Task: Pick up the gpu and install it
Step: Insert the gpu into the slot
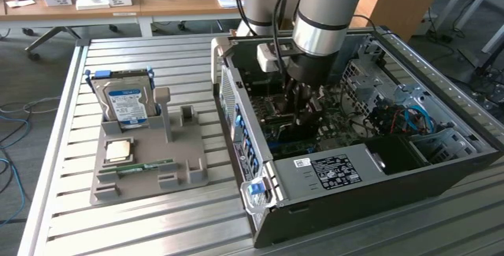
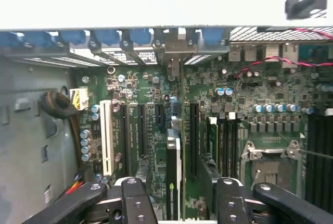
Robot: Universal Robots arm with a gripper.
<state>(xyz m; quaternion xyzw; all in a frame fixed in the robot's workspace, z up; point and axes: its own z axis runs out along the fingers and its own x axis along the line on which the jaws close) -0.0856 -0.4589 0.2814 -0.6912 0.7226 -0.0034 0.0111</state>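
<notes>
The arm is reaching down into the open computer case (image 1: 346, 150) sitting on the slatted metal surface (image 1: 157, 220), toward the exterior view's right. The gripper (image 2: 177, 203) is hanging low over the motherboard (image 2: 260, 104) with its fingers (image 2: 136, 203) spread apart, released, not clamping anything. The gpu (image 2: 173, 177) is standing on edge directly between the open fingers, lined up along the row of black expansion slots (image 2: 140, 125), its far end pointing at the silver bracket area by the blue slot clips (image 2: 106, 37) on the case's rear wall; whether it is sitting fully down in its slot is hard to tell. A white slot (image 2: 105, 135) is lying just beside the black ones, and the CPU socket (image 2: 270, 166) is showing off to the other side of the card. In the exterior view the gripper (image 1: 303, 99) is sitting deep inside the case, with the power supply (image 1: 331, 170) at the near end. On the exterior view's left, well apart from the case, a grey parts holder (image 1: 146, 161) is resting on the surface, carrying an upright hard drive with a blue label (image 1: 126, 99), a small square chip (image 1: 120, 150) and a green memory stick (image 1: 146, 166). A wooden desk (image 1: 118, 2) with clutter is standing at the far side.
</notes>
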